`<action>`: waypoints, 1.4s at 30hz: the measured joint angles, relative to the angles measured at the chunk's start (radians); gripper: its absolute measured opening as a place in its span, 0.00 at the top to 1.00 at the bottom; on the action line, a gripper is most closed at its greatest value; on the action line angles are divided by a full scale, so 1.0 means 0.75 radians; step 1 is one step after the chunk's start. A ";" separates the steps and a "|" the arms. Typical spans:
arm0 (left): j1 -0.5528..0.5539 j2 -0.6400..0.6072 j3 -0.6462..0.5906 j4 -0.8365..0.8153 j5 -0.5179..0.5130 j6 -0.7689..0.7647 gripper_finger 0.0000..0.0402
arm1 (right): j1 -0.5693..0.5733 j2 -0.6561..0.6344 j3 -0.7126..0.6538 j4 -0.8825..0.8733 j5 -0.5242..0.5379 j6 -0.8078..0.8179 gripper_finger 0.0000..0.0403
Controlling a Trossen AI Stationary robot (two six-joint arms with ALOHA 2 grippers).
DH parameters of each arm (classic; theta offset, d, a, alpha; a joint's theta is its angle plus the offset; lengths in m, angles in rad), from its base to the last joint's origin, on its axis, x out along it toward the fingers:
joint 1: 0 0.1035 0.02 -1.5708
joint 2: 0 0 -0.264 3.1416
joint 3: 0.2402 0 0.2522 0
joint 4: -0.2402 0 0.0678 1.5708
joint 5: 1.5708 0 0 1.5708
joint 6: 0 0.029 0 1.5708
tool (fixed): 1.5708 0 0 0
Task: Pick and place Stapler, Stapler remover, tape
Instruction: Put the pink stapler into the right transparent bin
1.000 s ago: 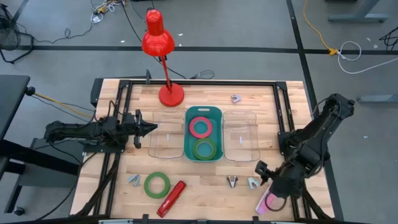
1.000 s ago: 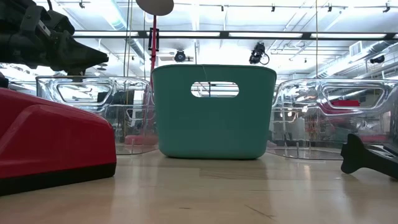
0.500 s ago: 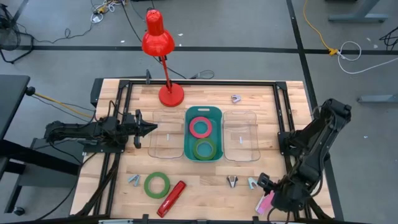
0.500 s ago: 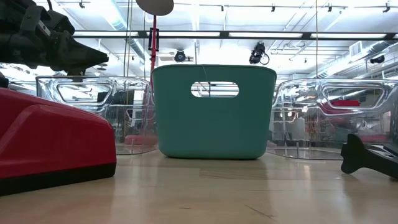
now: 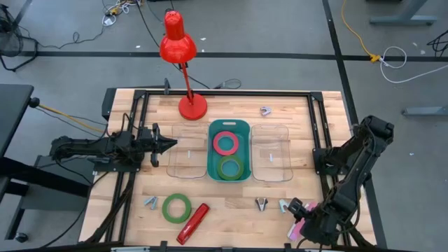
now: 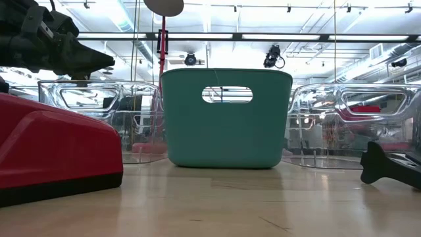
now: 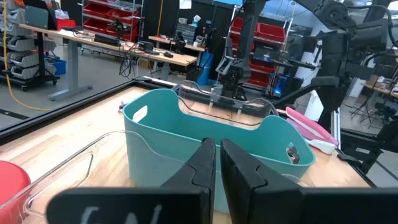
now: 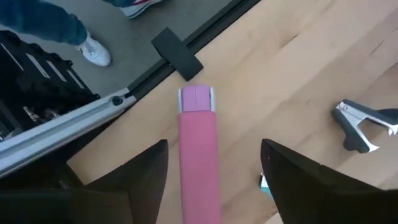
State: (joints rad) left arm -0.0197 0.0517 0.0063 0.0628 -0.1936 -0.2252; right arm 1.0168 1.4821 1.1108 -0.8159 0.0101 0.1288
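Lowering toward the desk's front right corner, the right gripper (image 8: 214, 180) is still well above the pink stapler (image 8: 199, 155) lying there, fingers spread wide, so a grasp looks imminent. Left gripper (image 7: 217, 163), nearly closed on nothing, waits at the left edge.

Readable text: none in any view.
Dark plate at the left wrist camera's edge (image 7: 124, 208): pale marks (blurred, perhaps letters), not legible.
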 joint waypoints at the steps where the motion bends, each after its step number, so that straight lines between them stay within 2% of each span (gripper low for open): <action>1: 0.000 0.000 0.000 0.000 0.000 0.000 0.93 | 0.000 0.000 -0.013 0.009 0.000 0.009 0.34; 6: 0.000 0.000 0.000 0.000 0.000 0.000 0.93 | 0.026 0.000 -0.126 0.056 -0.028 0.032 0.26; 10: 0.000 0.000 0.000 0.001 0.000 0.000 0.93 | 0.061 0.000 -0.225 0.140 -0.036 0.040 0.23; 21: 0.000 0.000 0.000 0.001 0.000 0.000 0.93 | 0.072 0.000 -0.393 0.221 0.035 0.029 0.29; 28: 0.000 0.000 0.000 0.001 0.000 0.000 0.93 | 0.072 0.000 -0.407 0.228 -0.011 0.022 0.39; 38: 0.000 0.000 0.000 0.000 0.000 0.000 0.93 | 0.071 0.000 -0.407 0.243 -0.027 0.006 0.67; 42: 0.000 0.000 0.000 0.001 0.000 0.000 0.93 | 0.071 0.000 -0.407 0.244 -0.041 -0.018 0.69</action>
State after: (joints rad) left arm -0.0196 0.0517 0.0063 0.0631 -0.1936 -0.2249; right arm 1.0698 1.4822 0.8055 -0.6332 -0.0207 0.1153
